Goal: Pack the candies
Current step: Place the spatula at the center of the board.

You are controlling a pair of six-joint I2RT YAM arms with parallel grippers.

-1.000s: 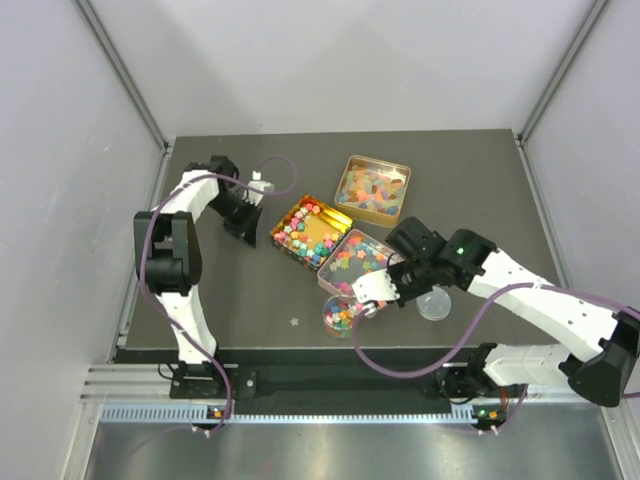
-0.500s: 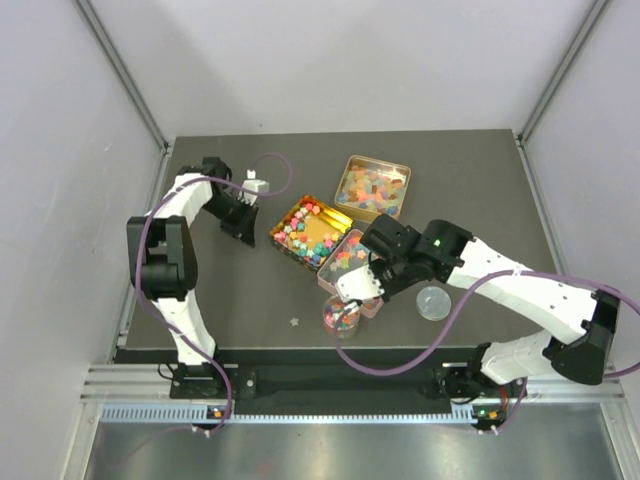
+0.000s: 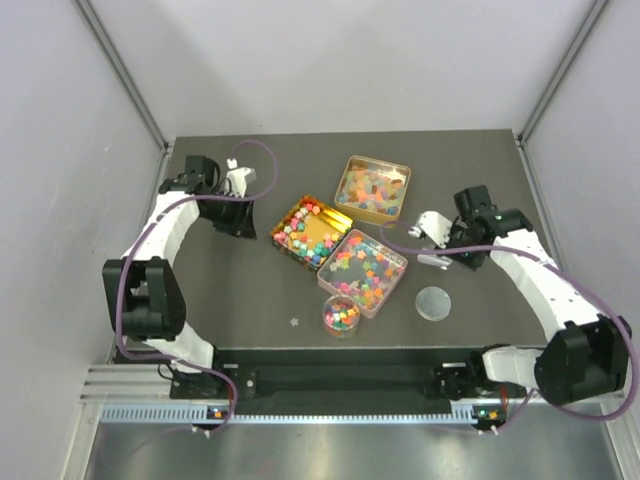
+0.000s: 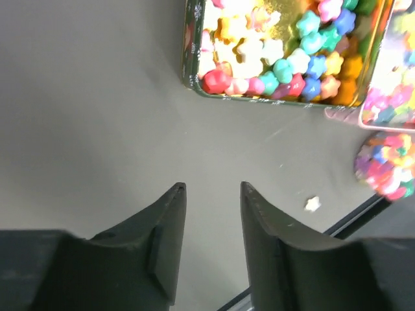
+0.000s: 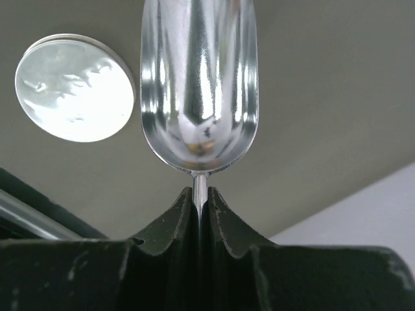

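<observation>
**Change noted.** A second earlier the right claw (image 5: 200,195) held its scoop (image 5: 199,84) low over the small jar (image 3: 341,316) at 6 o'clock on the bench (image 3: 230,300). It had since withdrawn to the 3 o'clock side, well apart from the jar. The wrist view showed the scoop bowl empty and the claw fully closed, pinching the scoop's thin handle. The left claw (image 4: 212,188), nearly closed a second earlier, had parted to a moderate gap with nothing between its fingers. It hovered over bare bench at 9 o'clock, beside the gold tin (image 3: 283,243).

**Location of goods.** The candies (image 3: 365,268) lay in three open tins near the centre:
- the gold tin;
- a pink tin (image 3: 330,278) touching it on the 4 o'clock side;
- a third tin (image 3: 408,183) at 1 o'clock.

More filled the jar. One star-shaped piece (image 3: 295,321) lay loose at 9 o'clock of the jar. A round clear lid (image 3: 434,302) rested flat at 3 o'clock of the jar, not yet fitted.

**Assessment.** The empty scoop and the pull-back suggested a load had just gone into the jar. Judged remaining: further scoops if needed, then the lid.

**Markings.** No brand, label or writing could be read on any tin, the jar or the lid.
</observation>
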